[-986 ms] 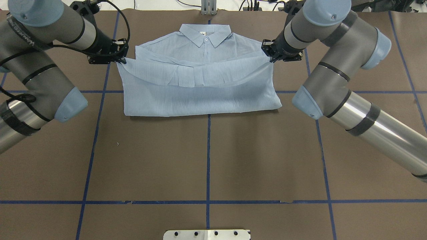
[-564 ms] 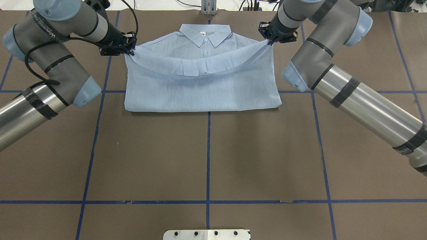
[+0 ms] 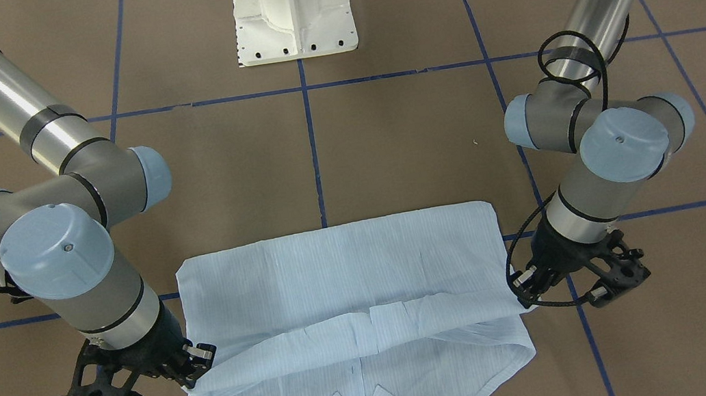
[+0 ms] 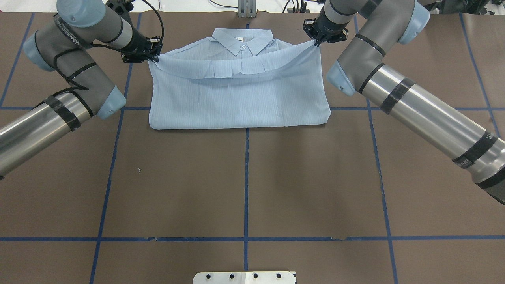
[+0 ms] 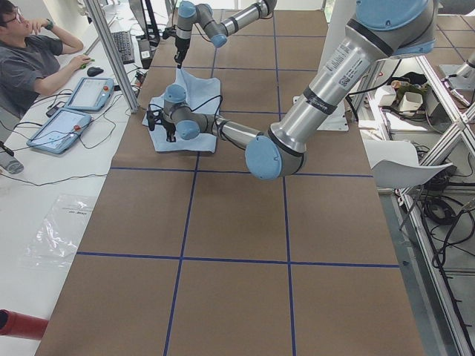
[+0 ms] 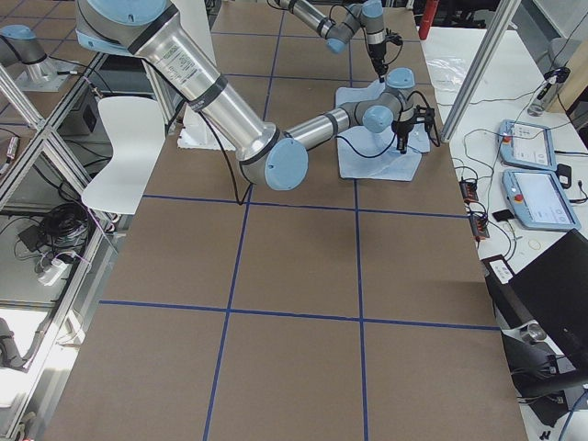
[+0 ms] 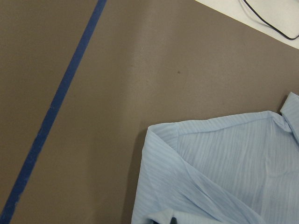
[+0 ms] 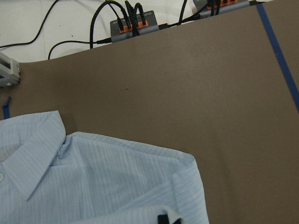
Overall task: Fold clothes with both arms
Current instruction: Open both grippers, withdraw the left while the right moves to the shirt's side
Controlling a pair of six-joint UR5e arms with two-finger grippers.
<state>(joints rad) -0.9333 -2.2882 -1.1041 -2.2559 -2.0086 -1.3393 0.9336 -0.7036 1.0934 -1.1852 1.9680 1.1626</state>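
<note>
**Student:** What do the two end effectors hold?

**Legend:** The left gripper (image 4: 152,58) is clamped on one corner of the shirt (image 4: 240,98), out to the side of the collar (image 4: 242,41) on the robot's left. The right gripper (image 4: 317,42) is pinched on the opposite corner, out to the collar's other side. Both corners are raised off the cloth beneath.

**Student:** And the fabric between them?

**Legend:** The held edge (image 4: 236,73) sags in a shallow arc just short of the collar, on the robot's side of it. The collar and top button (image 4: 244,47) are uncovered. The shirt is doubled over itself. Its fold line (image 4: 240,127) lies straight, farther from the collar towards the robot, flat on the brown table (image 4: 244,177).

**Student:** How do the arms stand?

**Legend:** Each wrist angles down at its corner. The left arm (image 4: 27,130) and right arm (image 4: 426,114) run back from either side of the collar towards the white pedestal base (image 3: 292,13), which is well apart from the collar. Blue tape lines (image 4: 246,185) divide the table, and one runs in line with the collar towards the robot. In the exterior left view a seated person (image 5: 30,63) is beyond the table edge at the collar's end of the shirt.
</note>
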